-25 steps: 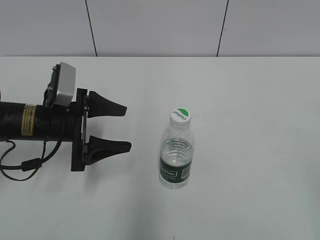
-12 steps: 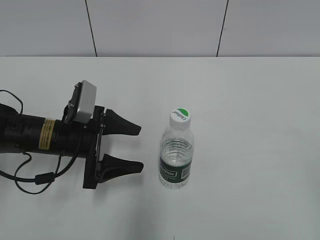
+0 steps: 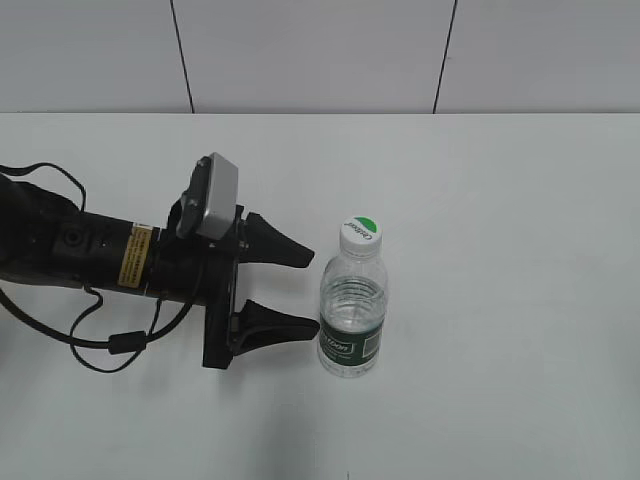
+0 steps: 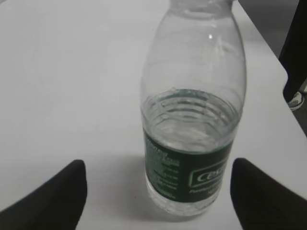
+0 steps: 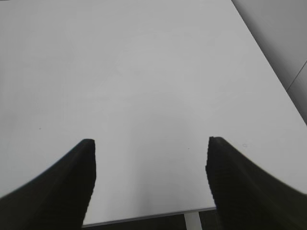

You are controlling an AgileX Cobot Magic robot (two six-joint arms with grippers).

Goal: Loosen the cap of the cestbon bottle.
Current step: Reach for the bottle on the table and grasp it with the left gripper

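The cestbon bottle (image 3: 352, 318) stands upright on the white table, clear and ribbed with a dark green label band. Its white cap (image 3: 361, 231) with a green half-circle sits on top. In the left wrist view the bottle (image 4: 192, 115) fills the middle and the cap is cut off at the top edge. My left gripper (image 3: 310, 290) is open, lying sideways, its fingertips just left of the bottle and apart from it; in its own view (image 4: 158, 187) the two fingers flank the bottle's base. My right gripper (image 5: 151, 158) is open and empty over bare table; it is outside the exterior view.
The white table (image 3: 500, 200) meets a grey panelled wall (image 3: 300, 50) at the back. The left arm's black cable (image 3: 110, 345) hangs in loops along the arm at the left. The right wrist view shows the table's edge (image 5: 144, 218) close below the fingers.
My left gripper has moved right toward the bottle, from well left of it to just beside it, staying open. The bottle has not moved.
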